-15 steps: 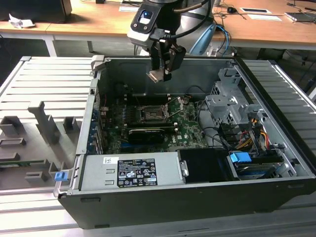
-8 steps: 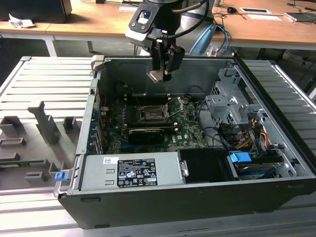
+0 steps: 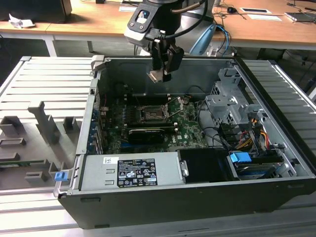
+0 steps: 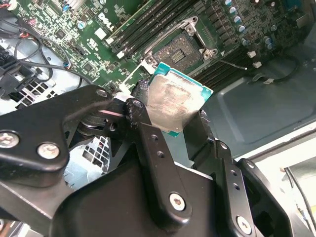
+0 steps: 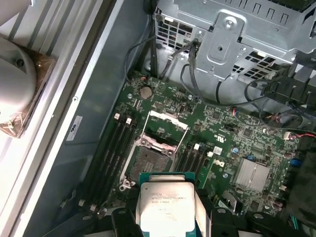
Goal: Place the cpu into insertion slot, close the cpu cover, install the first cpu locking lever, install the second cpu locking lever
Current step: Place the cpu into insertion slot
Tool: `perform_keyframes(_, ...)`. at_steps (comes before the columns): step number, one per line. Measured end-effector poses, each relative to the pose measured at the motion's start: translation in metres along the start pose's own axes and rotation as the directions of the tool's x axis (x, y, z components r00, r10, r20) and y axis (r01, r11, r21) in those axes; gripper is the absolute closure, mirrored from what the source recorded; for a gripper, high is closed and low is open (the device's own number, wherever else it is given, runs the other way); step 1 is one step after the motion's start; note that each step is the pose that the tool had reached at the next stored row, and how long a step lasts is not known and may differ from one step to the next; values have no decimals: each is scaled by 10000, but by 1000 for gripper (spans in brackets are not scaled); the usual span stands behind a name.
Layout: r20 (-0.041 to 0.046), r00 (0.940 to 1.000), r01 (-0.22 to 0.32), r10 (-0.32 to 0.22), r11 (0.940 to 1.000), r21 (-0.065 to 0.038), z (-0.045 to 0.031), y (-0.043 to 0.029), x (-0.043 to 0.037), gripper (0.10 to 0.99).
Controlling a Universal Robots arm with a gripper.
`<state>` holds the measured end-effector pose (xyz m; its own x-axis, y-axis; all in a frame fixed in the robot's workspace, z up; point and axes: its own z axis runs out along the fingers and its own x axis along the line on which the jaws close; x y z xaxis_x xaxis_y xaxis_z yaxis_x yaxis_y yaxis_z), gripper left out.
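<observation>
My gripper [image 3: 162, 66] hangs over the open computer case, shut on the cpu [image 3: 155, 75], a flat silvery square with a green edge. In both wrist views the cpu [image 4: 174, 98] [image 5: 165, 203] shows its flat face between the black fingers [image 4: 148, 136]. Well below it on the green motherboard lies the insertion slot [image 3: 151, 114] [image 5: 147, 162] [image 4: 180, 50], dark and uncovered. The cpu cover [image 5: 166, 127] stands flipped open at one side of the slot. A thin locking lever [image 3: 176, 112] sticks up beside the slot.
A long black expansion card [image 3: 146, 133] lies just in front of the slot. A grey power supply [image 3: 131, 170] sits at the case's front, and a drive cage [image 3: 232, 106] with cables on the exterior view's right. Memory slots [image 5: 111, 148] flank the socket.
</observation>
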<state>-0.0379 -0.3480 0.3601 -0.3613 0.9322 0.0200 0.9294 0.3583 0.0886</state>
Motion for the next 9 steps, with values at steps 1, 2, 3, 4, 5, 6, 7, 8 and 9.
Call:
perform_keyframes(1, 12, 9999, -137, 137, 9999, -3, 1, 0, 0, 557)
perform_keyframes(2, 19, 9998, -215, 215, 9998, -5, 1, 0, 0, 557)
perform_keyframes(3, 27, 9995, -309, 309, 9995, -7, 2, 0, 0, 557)
perform_keyframes(4, 33, 9993, -375, 375, 9993, -8, 2, 0, 0, 557)
perform_keyframes(5, 37, 9991, -425, 425, 9991, -9, 2, 0, 0, 557)
perform_keyframes(6, 46, 9986, -521, 521, 9986, -11, 2, 0, 0, 557)
perform_keyframes(7, 54, 9981, -616, 616, 9981, -14, 3, 0, 0, 557)
perform_keyframes(8, 61, 9976, -693, 693, 9976, -16, 3, 0, 0, 557)
perform_keyframes(9, 70, 9968, -795, 795, 9968, -18, 3, 0, 0, 557)
